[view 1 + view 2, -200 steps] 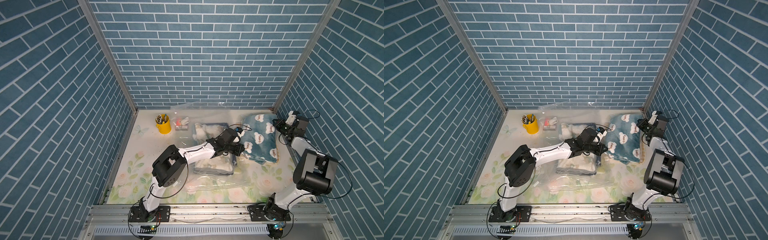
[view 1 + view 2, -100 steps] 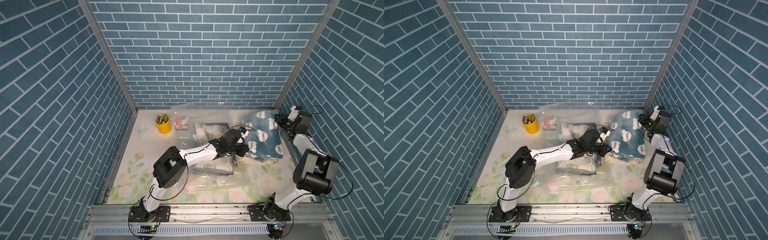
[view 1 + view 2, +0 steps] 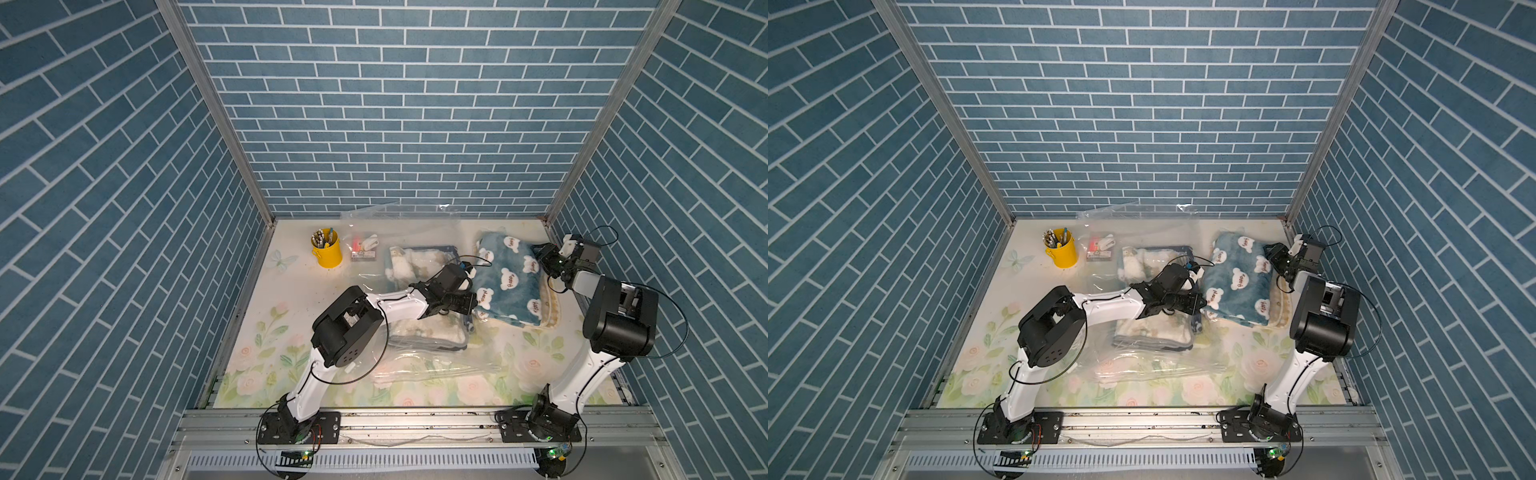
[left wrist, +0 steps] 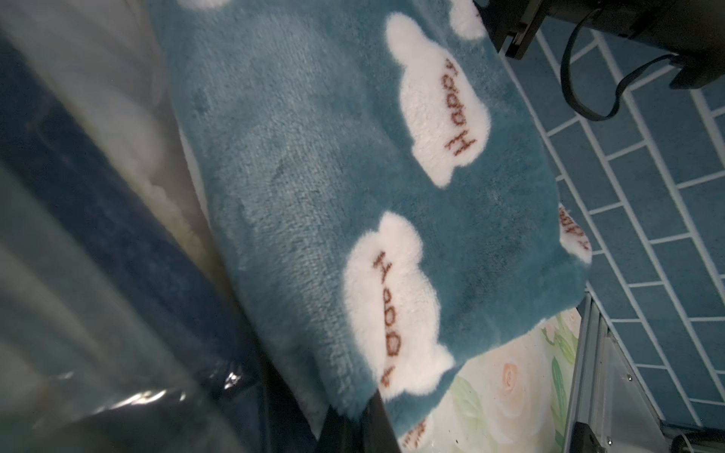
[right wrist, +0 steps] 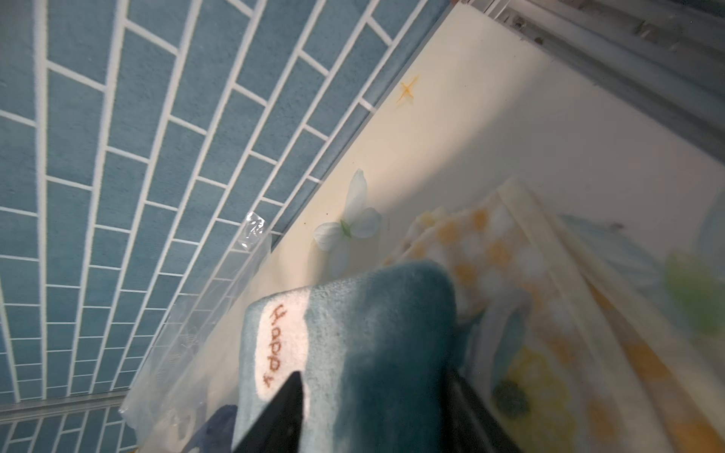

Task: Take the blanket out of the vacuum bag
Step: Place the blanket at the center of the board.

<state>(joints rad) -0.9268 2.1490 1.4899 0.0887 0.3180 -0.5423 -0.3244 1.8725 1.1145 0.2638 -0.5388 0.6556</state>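
Lying folded at the far right of the table (image 3: 291, 291) in both top views, the teal blanket (image 3: 509, 282) (image 3: 1237, 286), dotted with white "Happy" patches, rests partly on a cream patterned cloth (image 3: 550, 309). The clear vacuum bag (image 3: 415, 365) (image 3: 1142, 365) sprawls crinkled across the table's middle. Folded bedding (image 3: 424, 336) shows through it, and a yellow pen cup (image 3: 327, 253) stands off to its far left. The left gripper (image 3: 473, 308) (image 3: 1200, 306) meets the blanket's left edge; whether that edge lies inside the bag's mouth cannot be told. The right gripper (image 3: 540, 255) (image 3: 1273, 254) sits at the blanket's far right corner.

From the left wrist, the left gripper (image 4: 361, 419) is closed, its dark fingers pinching a corner of the blanket (image 4: 314, 176), the vacuum bag (image 4: 98, 313) alongside.

From the right wrist, the right gripper (image 5: 374, 380) has its jaws spread wide apart with a fold of the blanket (image 5: 372, 333) between them. The vacuum bag (image 5: 219, 306) rises against the brick wall (image 5: 117, 157).
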